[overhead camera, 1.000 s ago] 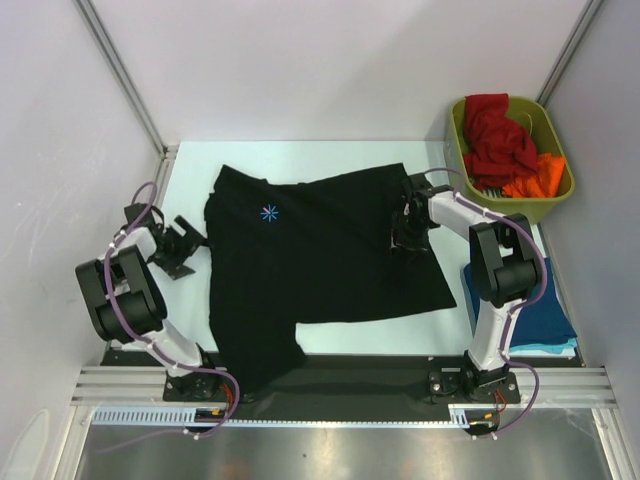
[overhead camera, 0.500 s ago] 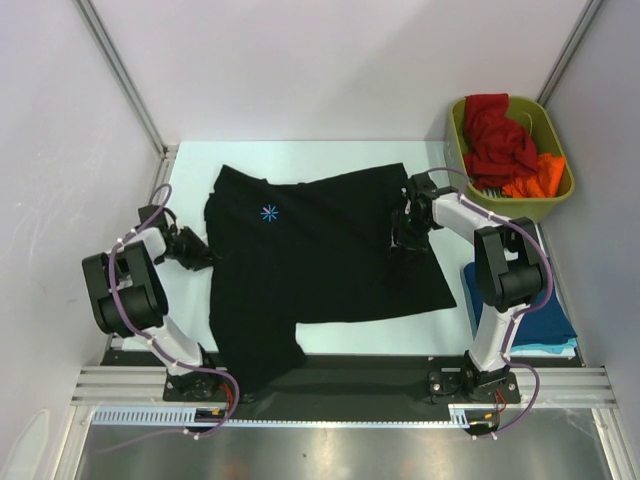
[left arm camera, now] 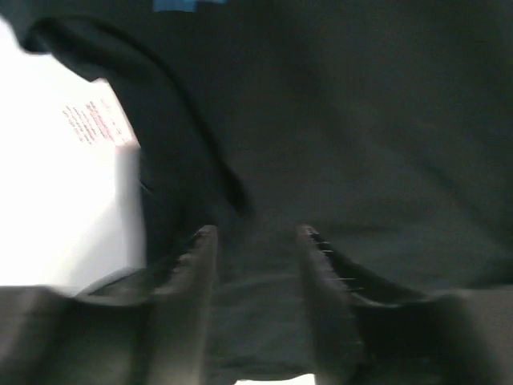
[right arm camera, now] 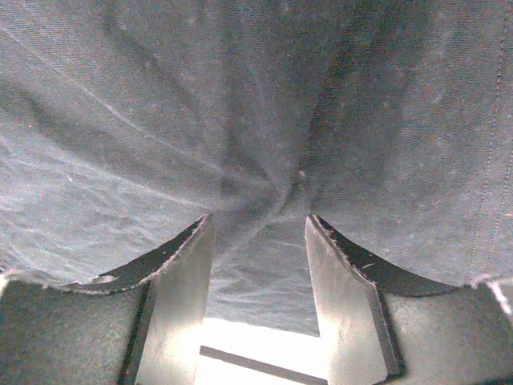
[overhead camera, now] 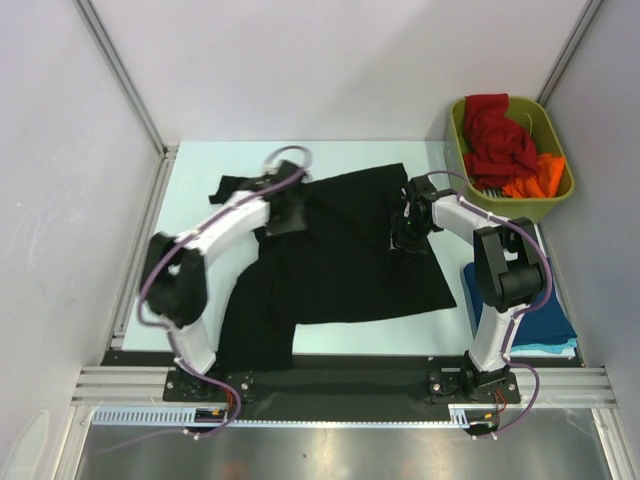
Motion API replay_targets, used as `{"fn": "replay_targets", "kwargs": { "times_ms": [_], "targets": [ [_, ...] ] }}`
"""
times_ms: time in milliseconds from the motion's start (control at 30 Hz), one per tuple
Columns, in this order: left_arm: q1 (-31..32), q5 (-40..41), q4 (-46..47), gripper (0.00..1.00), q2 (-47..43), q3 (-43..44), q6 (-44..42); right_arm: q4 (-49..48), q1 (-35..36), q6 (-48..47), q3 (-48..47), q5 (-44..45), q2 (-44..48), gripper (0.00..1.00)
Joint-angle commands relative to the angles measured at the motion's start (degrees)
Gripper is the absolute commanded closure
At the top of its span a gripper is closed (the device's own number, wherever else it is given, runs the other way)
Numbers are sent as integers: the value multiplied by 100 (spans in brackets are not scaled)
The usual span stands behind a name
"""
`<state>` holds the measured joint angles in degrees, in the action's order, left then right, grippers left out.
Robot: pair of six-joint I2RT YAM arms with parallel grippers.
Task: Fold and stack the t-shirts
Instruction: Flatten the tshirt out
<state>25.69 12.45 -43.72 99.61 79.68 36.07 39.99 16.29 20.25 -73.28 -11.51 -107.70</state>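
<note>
The black t-shirt [overhead camera: 340,260] lies spread over the middle of the table, its left side lifted and drawn over toward the centre. My left gripper [overhead camera: 283,215] is above the shirt's upper middle and is half open over the black cloth [left arm camera: 256,265], which fills the gap between its fingers [left arm camera: 188,273]. My right gripper [overhead camera: 403,238] sits at the shirt's right edge. In its wrist view, puckered black cloth [right arm camera: 256,200] lies beneath the parted fingertips [right arm camera: 192,241]. A sliver of light-blue print [left arm camera: 176,5] shows at the top of the left wrist view.
An olive-green bin [overhead camera: 556,195] at the back right holds a red shirt [overhead camera: 495,135] and an orange one [overhead camera: 540,178]. A folded dark blue shirt [overhead camera: 545,310] lies on a teal one [overhead camera: 545,348] at the right edge, beside the right arm's base.
My left gripper closed on the shirt's left edge and swung right to the upper middle, dragging that side over. The starburst print is now covered from above. The right gripper stayed put.
</note>
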Motion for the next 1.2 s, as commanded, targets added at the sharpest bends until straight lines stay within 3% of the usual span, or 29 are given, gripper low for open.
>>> {"fn": "replay_targets", "kwargs": {
  "times_ms": [0,33,133,200,300,400,500,600,700,800,967,1000,1067,1100,1167],
  "targets": [
    [716,969,-1443,39,778,968,-36,-96,-74,-109,-29,-150,83,45],
    [753,1109,-1498,28,683,918,-91,-79,-91,-109,-38,-185,83,45],
    [552,745,-806,15,-580,-134,-416,-96,-127,-144,-3,-203,126,45],
    [54,226,-261,14,-1571,-940,-574,-105,-127,-153,59,-229,188,45],
    [-982,-1198,162,20,-2094,-1770,-672,-184,-83,-109,164,-352,276,45],
    [-1495,-2051,355,21,-2043,-2131,-1004,-219,-21,-92,182,-484,285,45],
    [-1716,-2676,452,9,-1586,-2097,-1260,-219,14,-118,191,-519,320,45],
    [-2032,-3088,575,7,-1199,-2158,-1182,-228,14,-170,217,-546,381,45],
    [-2112,-3108,567,0,-1084,-2394,-911,-246,-3,-188,244,-589,451,45],
    [-2121,-2811,593,0,-1312,-2861,-420,-290,-3,-179,270,-607,461,44],
    [-2104,-2713,629,19,-1663,-3362,153,-325,5,-109,244,-677,373,44],
    [-2112,-2660,594,30,-1769,-3380,189,-334,5,-109,217,-686,364,44],
    [-2112,-2257,401,43,-2015,-3345,259,-334,5,-100,182,-712,329,44],
    [-2112,-2125,322,56,-2329,-3319,303,-342,14,-100,173,-721,320,44],
    [-2121,-1661,85,69,-2682,-3266,504,-334,40,-100,173,-730,294,44]
  ]
}}
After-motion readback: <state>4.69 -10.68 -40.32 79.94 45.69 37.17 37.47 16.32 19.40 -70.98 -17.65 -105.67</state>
